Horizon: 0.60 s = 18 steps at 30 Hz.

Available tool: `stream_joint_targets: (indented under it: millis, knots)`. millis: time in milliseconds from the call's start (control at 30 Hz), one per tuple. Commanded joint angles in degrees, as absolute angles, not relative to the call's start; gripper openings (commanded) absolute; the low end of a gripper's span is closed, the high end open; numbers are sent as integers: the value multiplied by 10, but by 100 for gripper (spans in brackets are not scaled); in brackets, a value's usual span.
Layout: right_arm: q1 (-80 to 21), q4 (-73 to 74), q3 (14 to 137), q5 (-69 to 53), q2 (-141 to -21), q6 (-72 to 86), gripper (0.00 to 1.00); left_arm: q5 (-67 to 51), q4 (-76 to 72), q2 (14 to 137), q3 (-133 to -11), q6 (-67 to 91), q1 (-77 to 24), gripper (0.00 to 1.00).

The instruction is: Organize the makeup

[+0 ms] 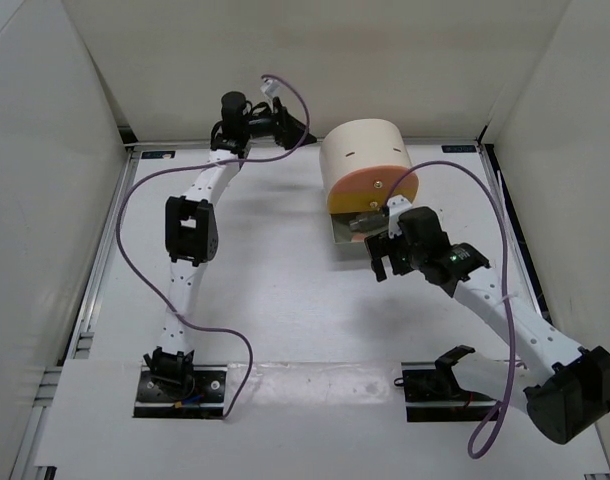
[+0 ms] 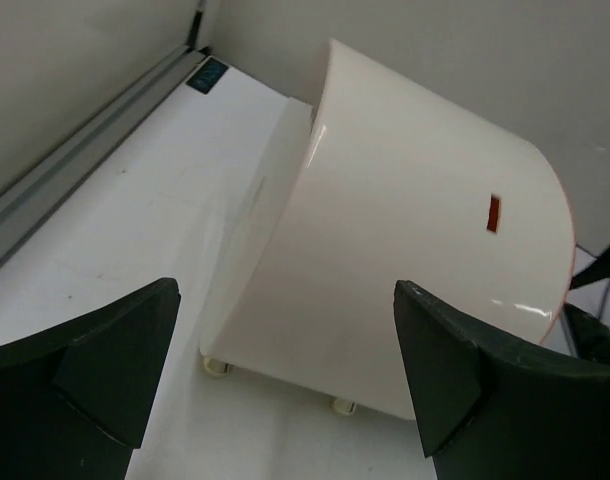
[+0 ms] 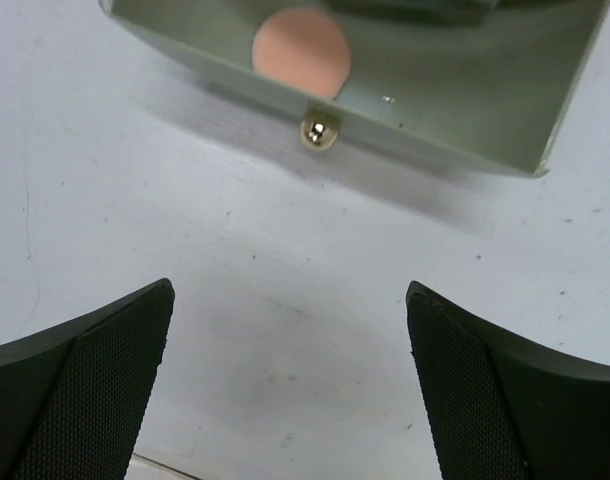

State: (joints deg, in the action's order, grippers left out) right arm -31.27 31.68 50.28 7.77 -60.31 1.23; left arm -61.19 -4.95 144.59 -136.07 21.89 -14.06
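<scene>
Glossy smooth cream box [image 2: 415, 250], matt peach puff [image 3: 300, 52], shiny gold metal knob [image 3: 319, 130], scuffed matt white table [image 3: 285, 300]

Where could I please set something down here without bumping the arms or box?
The widest bare table lies between the left arm and the right arm, in front of the open drawer. A narrower strip runs beside the left wall. It is crowded around the cream box, where the left gripper and right gripper sit close.
</scene>
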Motion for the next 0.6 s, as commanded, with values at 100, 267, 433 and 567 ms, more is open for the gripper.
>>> stream_joint_targets:
  millis: [100,267,433,567]
  knots:
    - [-316,316,475,47,-613,52,99,-759,-344,1508,-1427,368,-125,98]
    - [-323,271,433,18,-631,88,99,-748,-325,1491,-1375,257,-135,98]
    - [-341,197,395,56,-631,136,99,-714,-380,1535,-1408,266,-140,98]
    - [-357,130,379,144,-657,169,95,-694,-413,1556,-1419,278,-153,98]
